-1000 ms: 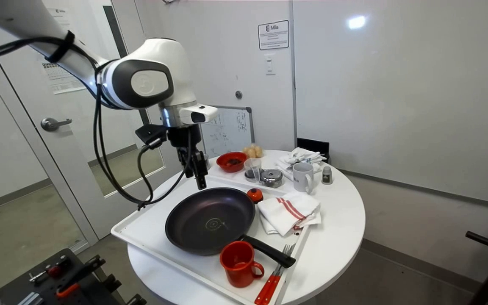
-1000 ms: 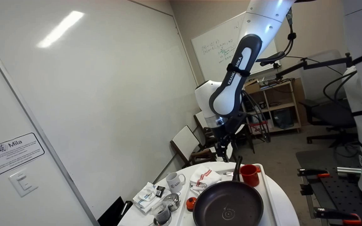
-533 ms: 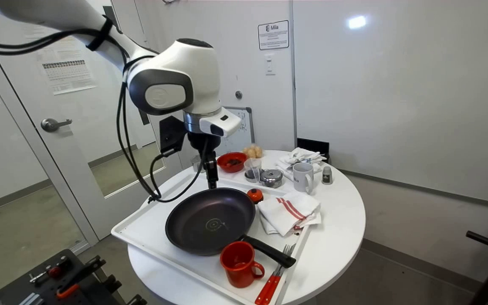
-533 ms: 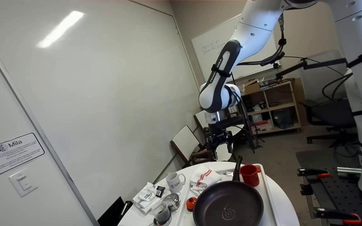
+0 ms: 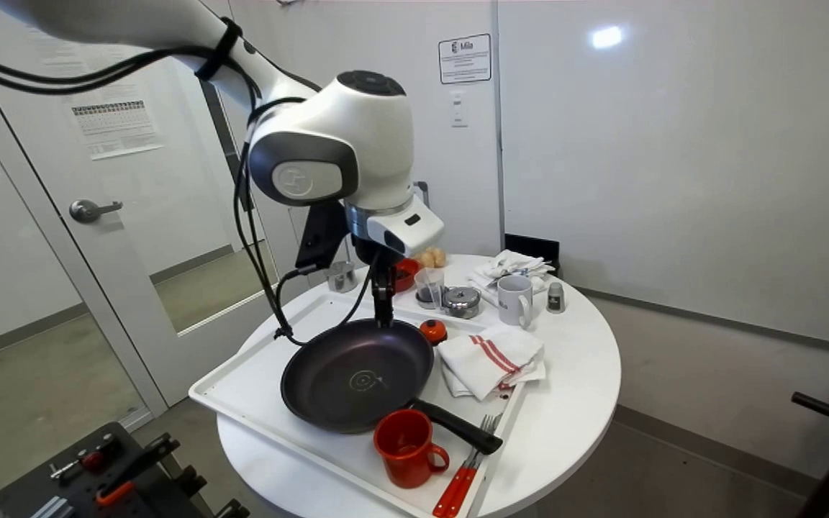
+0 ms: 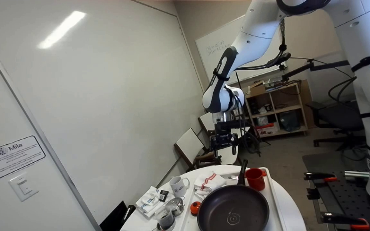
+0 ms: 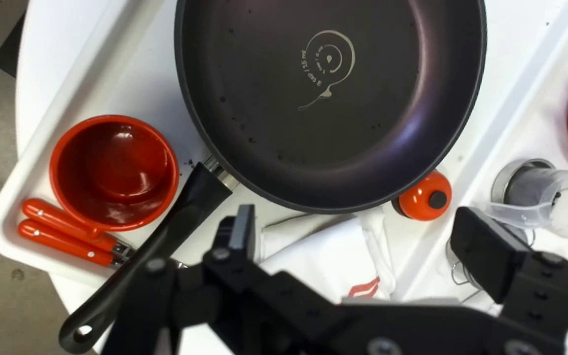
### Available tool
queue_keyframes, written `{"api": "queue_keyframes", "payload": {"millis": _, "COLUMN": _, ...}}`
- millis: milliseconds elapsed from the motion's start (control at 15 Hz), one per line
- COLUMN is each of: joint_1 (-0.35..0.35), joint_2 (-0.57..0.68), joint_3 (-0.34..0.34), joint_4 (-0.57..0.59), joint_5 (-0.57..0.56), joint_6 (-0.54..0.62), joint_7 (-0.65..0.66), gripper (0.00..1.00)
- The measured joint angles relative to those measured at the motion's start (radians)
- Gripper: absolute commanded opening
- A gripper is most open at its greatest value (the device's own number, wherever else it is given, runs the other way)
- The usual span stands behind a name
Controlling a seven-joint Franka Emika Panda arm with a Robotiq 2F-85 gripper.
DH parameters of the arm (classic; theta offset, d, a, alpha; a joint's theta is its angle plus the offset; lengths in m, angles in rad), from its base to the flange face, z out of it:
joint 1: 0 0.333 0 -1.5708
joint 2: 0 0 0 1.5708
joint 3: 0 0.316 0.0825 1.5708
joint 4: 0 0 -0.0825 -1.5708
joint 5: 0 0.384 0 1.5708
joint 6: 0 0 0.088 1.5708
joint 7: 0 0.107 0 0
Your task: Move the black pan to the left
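The black pan (image 5: 357, 378) lies flat on a white tray (image 5: 249, 388), in both exterior views. Its dark handle (image 7: 175, 227) runs past the red mug towards a tray corner. My gripper (image 7: 360, 234) is open, its two fingers spread wide with nothing between them. From the wrist, it looks down over the folded towel beside the pan's rim, and one finger (image 7: 244, 227) shows near the handle's base. In an exterior view the gripper (image 6: 226, 154) hangs above the table, apart from the pan.
A red mug (image 5: 406, 453) and red-handled cutlery (image 5: 458, 489) crowd the handle. An orange knob-like item (image 7: 424, 197) sits right by the pan's rim, near a striped towel (image 5: 490, 360). Behind stand a red bowl (image 5: 406, 275), a metal pot (image 5: 461, 302) and a white mug (image 5: 515, 298).
My arm has swung across to the right in an exterior view, and the wrist has turned so both fingers now show spread apart. The pan has stayed put.
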Motion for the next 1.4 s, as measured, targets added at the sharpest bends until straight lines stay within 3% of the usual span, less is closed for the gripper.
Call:
{"api": "queue_keyframes", "payload": {"millis": 333, "joint_1": -0.018, "joint_2": 0.031, "joint_3": -0.015, "joint_4": 0.001, "joint_5": 0.073, "joint_6": 0.045, "joint_7": 0.082, "gripper": 1.00}}
{"api": "queue_keyframes", "payload": {"millis": 867, "joint_1": -0.017, "joint_2": 0.046, "joint_3": -0.017, "joint_4": 0.008, "joint_5": 0.059, "joint_6": 0.046, "joint_7": 0.128, "gripper": 1.00}}
{"api": "queue_keyframes", "payload": {"millis": 1400, "joint_1": -0.033, "joint_2": 0.245, "joint_3": -0.084, "joint_4": 0.161, "joint_5": 0.000, "joint_6": 0.032, "joint_7": 0.352, "gripper": 1.00}}
